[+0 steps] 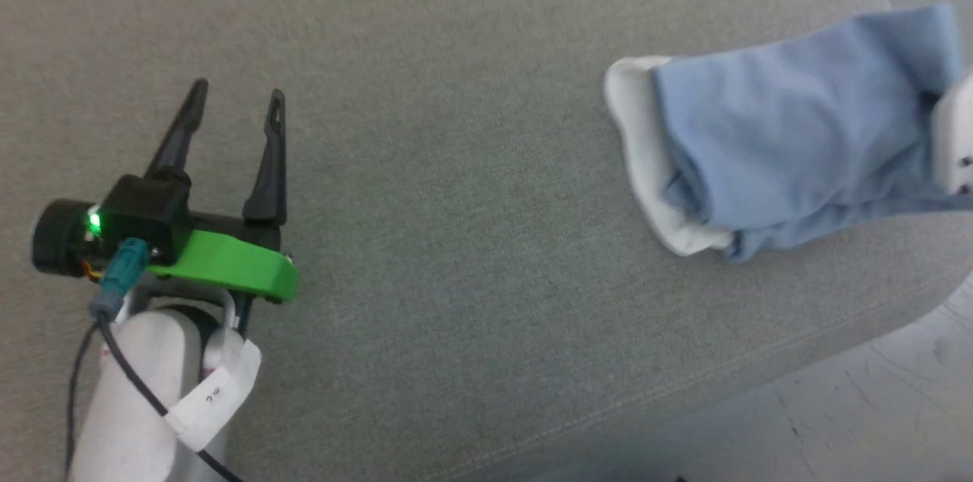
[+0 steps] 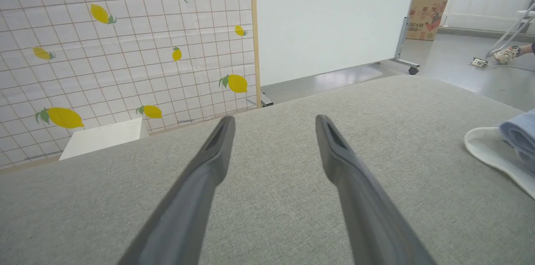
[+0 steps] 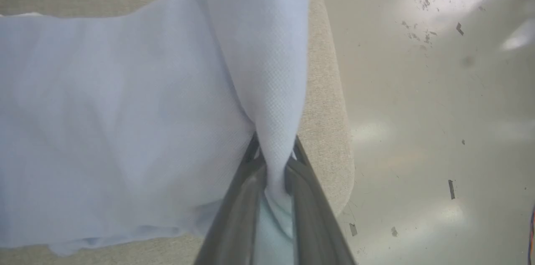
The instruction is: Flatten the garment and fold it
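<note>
- Nearest, the left gripper [image 1: 238, 89] hangs over the bare grey cushion [image 1: 456, 254], its fingers spread wide with nothing between them, well apart from the task's thing.
- Off to the robot's right, the garment [image 1: 790, 125] lies bunched near the cushion's right-hand edge. Its blue layers are doubled over and the white collar [image 1: 638, 140] pokes out toward the middle.
- The right gripper [image 3: 276, 148] is pinched tight on a raised fold of the knit, which runs away from the fingertips in a ridge.
- Judging by that drape, the garment is light, limp and stretchy. It will sag rather than hold shape, and a one-point pull would likely drag the whole heap.
- Better holds look like hem corners or shoulder seams, one per claw, so it can be tensioned flat.
- Beyond the edge lies the floor [image 3: 439, 89], so a careless tug could slide the garment off.
</note>
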Robot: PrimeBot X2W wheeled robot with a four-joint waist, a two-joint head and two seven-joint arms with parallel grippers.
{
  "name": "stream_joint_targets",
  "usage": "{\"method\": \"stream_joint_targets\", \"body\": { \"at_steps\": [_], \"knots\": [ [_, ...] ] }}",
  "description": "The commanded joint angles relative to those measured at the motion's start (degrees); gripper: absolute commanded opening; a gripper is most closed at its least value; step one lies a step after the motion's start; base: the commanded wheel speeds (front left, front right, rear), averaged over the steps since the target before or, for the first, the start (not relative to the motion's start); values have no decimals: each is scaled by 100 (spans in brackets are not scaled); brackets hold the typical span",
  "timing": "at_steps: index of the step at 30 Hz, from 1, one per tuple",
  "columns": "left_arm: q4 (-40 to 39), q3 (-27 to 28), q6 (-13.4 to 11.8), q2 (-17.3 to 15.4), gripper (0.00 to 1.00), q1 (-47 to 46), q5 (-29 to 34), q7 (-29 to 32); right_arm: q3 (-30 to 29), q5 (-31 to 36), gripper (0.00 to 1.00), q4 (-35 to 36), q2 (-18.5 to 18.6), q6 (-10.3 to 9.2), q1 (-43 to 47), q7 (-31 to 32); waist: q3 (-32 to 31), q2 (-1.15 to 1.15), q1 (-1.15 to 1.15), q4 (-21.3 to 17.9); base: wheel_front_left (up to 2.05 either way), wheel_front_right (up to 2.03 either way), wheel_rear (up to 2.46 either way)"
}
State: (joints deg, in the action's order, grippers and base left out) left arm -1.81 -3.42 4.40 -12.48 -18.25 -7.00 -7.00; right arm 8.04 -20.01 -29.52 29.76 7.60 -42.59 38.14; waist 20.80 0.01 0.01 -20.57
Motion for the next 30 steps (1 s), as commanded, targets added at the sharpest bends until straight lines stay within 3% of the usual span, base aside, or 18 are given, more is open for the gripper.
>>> {"method": "stream_joint_targets", "body": {
  "at_steps": [1,10,11,12,21,30],
  "knots": [
    [-179,35,-39,-112,100,-102,87,87,-250,120,0,-64,63,-11,-182,-89,1196,-1,-1,-49,0,0,0],
    [-1392,452,-201,-587,100,30,204,612,-1736,1046,0,-478,-23,-11,-600,-714,2003,-1,-1,220,0,0,0],
    [-1478,489,-212,-620,100,66,208,647,-1843,1152,44,-559,-65,-11,-616,-747,2028,-1,-1,221,0,0,0],
    [-1569,534,-225,-652,100,111,200,686,-1985,1266,100,-656,-120,-11,-643,-753,2050,-1,-1,216,0,0,0],
    [-1687,730,-309,-731,100,354,104,716,-2643,1843,100,-832,-365,-11,-926,-1277,1866,-1,-1,117,0,0,0],
    [-1000,598,-409,-398,100,495,-93,244,-2126,1146,100,-48,-345,-11,-973,-2102,727,-1,-1,320,0,0,0]
  ]
}}
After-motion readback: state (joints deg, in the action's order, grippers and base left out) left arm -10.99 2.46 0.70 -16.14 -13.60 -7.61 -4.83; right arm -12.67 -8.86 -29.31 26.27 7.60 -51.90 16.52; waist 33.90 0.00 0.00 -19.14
